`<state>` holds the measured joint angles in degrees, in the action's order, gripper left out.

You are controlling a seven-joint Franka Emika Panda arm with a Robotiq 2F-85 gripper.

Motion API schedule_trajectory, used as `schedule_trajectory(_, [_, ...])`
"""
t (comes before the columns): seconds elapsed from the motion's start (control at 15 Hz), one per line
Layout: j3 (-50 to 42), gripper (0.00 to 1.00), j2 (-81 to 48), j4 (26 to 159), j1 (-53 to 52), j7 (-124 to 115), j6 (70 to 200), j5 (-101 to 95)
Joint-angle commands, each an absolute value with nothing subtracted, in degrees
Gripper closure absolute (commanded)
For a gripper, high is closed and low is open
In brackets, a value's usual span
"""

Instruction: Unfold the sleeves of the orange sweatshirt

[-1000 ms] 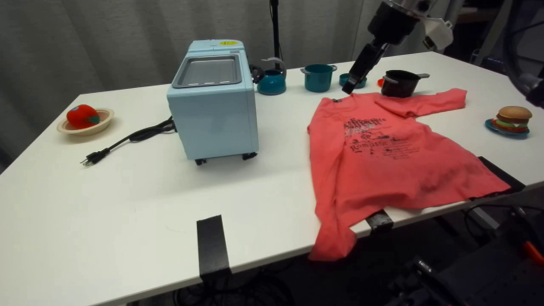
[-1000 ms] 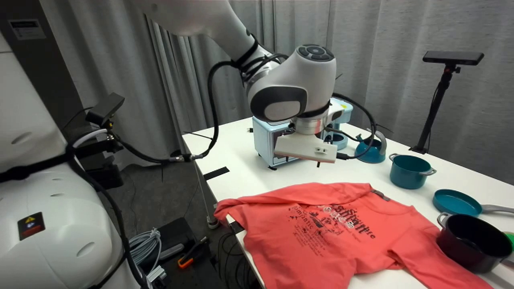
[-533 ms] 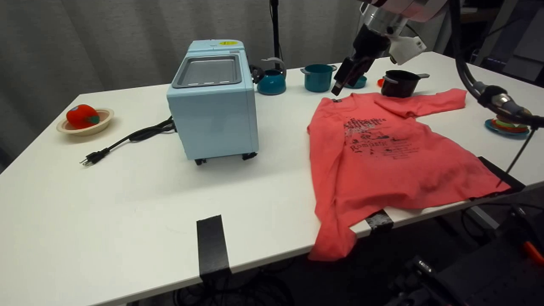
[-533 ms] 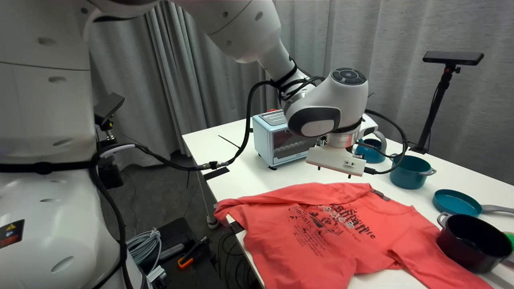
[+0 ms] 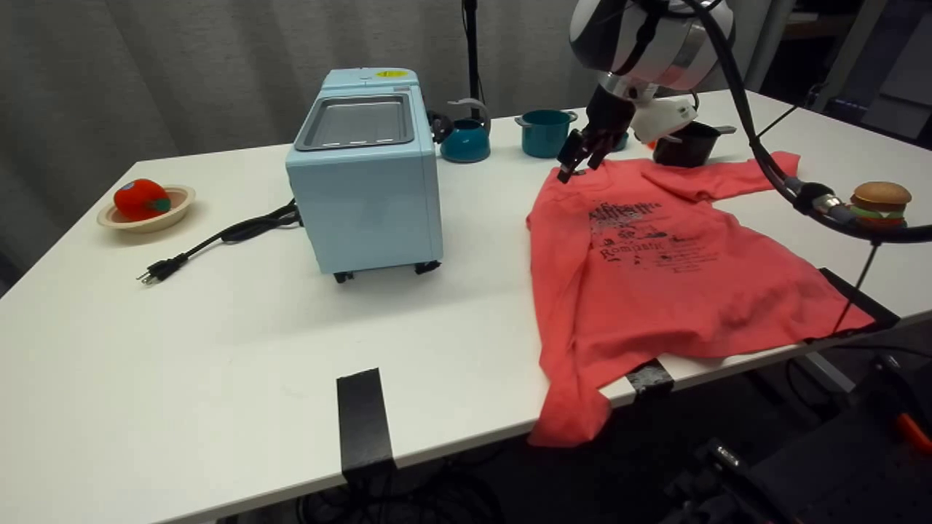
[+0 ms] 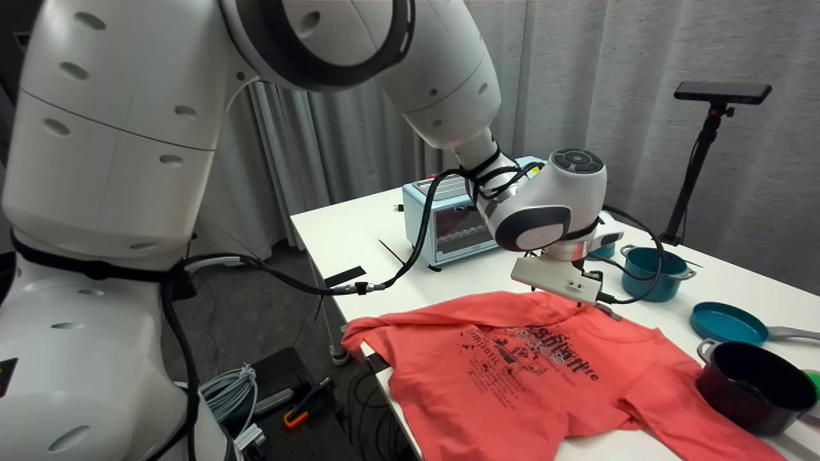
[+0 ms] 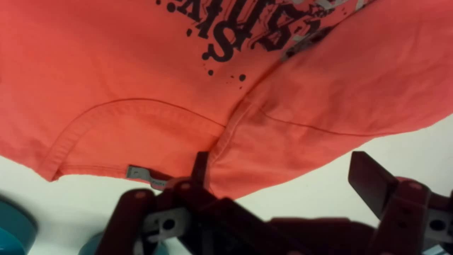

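Across the worktop (image 5: 226,349), an orange sweatshirt (image 5: 684,284) is sprawling.
By its collar (image 7: 132,104) the tool (image 7: 280,156) is hanging, fingers (image 7: 371,184) parted; one sleeve (image 5: 571,407) is drooping past the edge, the other sleeve (image 5: 732,178) stretching beside a dark pot (image 5: 686,151).

The white table (image 5: 240,342) carried a light-blue toaster oven (image 5: 368,207), a power cord (image 5: 247,230), a beige bowl (image 5: 148,225), a teal kettle (image 5: 466,143), pot (image 5: 544,140) and frying pan (image 6: 730,324), and a dark saucepan (image 6: 727,402). The orange sweatshirt (image 5: 677,291) lay partly over black tape (image 5: 650,378), one sleeve (image 5: 561,320) hanging past the edge.
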<state>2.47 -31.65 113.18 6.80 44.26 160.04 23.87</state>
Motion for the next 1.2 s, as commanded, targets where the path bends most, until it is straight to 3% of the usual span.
schedule_trajectory(0.0, [5.1,0.0,-36.47,108.14,9.83,39.36,159.82,18.11])
schedule_trajectory(0.27, [7.29,0.05,-38.74,105.52,12.32,37.45,158.52,14.32])
schedule_trajectory(0.4, [8.24,0.17,-39.34,104.67,13.37,37.01,158.04,13.18])
schedule_trajectory(0.6, [9.44,0.51,-39.96,103.72,14.68,37.03,157.14,12.39])
schedule_trajectory(0.93, [10.52,0.88,-40.41,102.65,15.67,36.95,155.27,12.47])
schedule_trajectory(1.07, [10.85,1.0,-40.59,102.27,15.93,37.2,154.87,12.72])
schedule_trajectory(1.13, [11.01,1.0,-40.57,102.1,16.1,37.3,154.66,12.89])
